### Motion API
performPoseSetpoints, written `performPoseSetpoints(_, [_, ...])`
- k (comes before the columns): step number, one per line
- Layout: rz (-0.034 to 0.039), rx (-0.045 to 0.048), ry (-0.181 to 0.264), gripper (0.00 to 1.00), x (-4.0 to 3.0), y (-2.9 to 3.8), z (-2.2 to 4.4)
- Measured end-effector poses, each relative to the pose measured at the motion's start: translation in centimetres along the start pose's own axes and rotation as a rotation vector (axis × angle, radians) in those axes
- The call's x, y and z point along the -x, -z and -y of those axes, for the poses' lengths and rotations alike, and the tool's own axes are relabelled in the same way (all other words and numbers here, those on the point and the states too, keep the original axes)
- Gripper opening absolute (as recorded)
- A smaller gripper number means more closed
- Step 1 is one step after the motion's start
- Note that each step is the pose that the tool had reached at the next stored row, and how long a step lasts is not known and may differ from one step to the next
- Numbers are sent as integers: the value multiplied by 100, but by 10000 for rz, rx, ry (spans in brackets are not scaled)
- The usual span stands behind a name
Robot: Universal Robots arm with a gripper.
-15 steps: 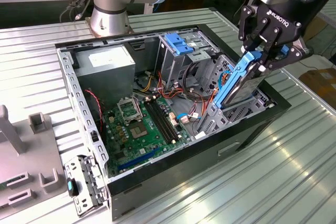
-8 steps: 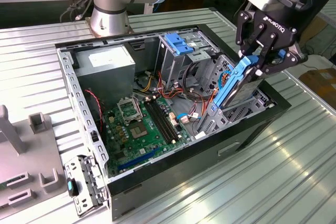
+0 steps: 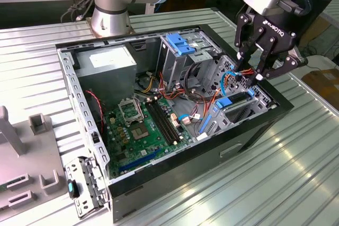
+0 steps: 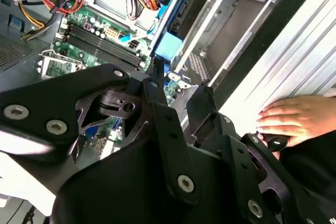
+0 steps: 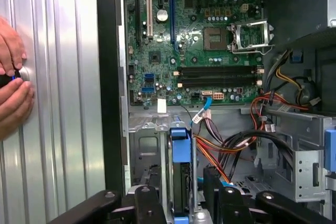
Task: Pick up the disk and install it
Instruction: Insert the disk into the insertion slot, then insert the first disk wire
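Disk (image 3: 233,100) stands on edge in the drive cage (image 3: 259,98), 3 o'clock side of the case (image 3: 249,130) (exterior view). My gripper (image 3: 250,73) hovers above its top edge, fingers (image 5: 149,205) partly open, gripping nothing.

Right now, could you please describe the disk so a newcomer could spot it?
Inside the open computer case, find the grey drive cage next to the green motherboard. The disk stands on edge there, framed in bright blue, unlike the bare metal bays beside it.
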State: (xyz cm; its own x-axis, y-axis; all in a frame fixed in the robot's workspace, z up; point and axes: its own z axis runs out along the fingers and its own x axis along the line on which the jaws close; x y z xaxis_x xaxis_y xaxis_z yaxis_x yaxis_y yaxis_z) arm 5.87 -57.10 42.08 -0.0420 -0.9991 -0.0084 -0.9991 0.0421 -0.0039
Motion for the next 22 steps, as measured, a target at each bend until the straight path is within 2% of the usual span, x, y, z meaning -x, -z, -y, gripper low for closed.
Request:
performPoseSetpoints(3, [0,0,1,45,0,-3,4])
performPoseSetpoints(4, [2,0,0,43,1,-15,48])
performPoseSetpoints(6, [1,-1,0,18,7,-67,175])
performPoseSetpoints(7, [1,0,-1,18,9,-91,228])
performPoseSetpoints(9, [1,-1,1,11,11,-124,291])
performPoseSetpoints(11, [0,-2,0,11,14,-195,387])
performPoseSetpoints(14, [1,-9,0,11,16,-252,423])
performPoseSetpoints(22, [1,-17,1,11,16,-255,424])
